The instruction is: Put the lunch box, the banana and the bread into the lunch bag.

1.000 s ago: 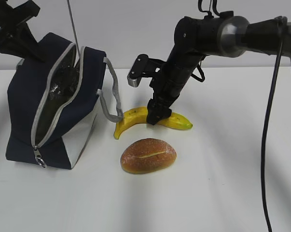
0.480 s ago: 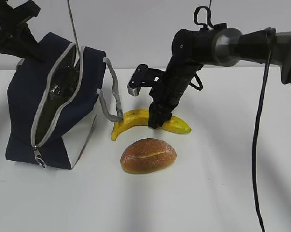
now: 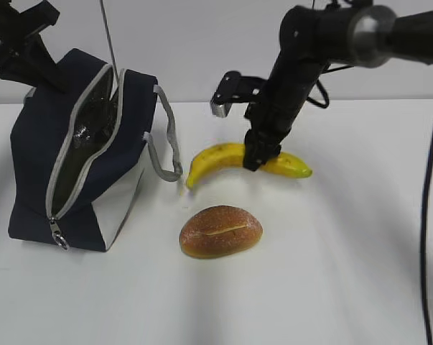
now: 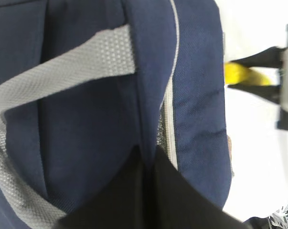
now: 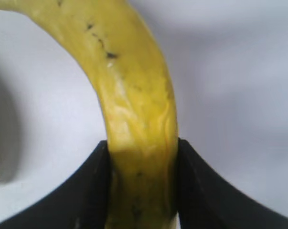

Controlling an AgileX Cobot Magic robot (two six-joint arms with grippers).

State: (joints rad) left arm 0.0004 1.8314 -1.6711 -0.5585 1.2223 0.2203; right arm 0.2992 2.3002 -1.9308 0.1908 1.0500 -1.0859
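While the right gripper [image 3: 253,162] is clamping its jaws on the middle of the banana [image 3: 223,156], hanging just above the desk [image 3: 331,273] at two o'clock from the bread [image 3: 220,231], the light, curved, bruisable fruit is likely needing gentle pressure.

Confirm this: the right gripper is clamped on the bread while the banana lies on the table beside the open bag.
Not quite: the right gripper is clamped on the banana, and the bread lies on the table near the open bag. The right wrist view shows both fingers pressed against the banana.
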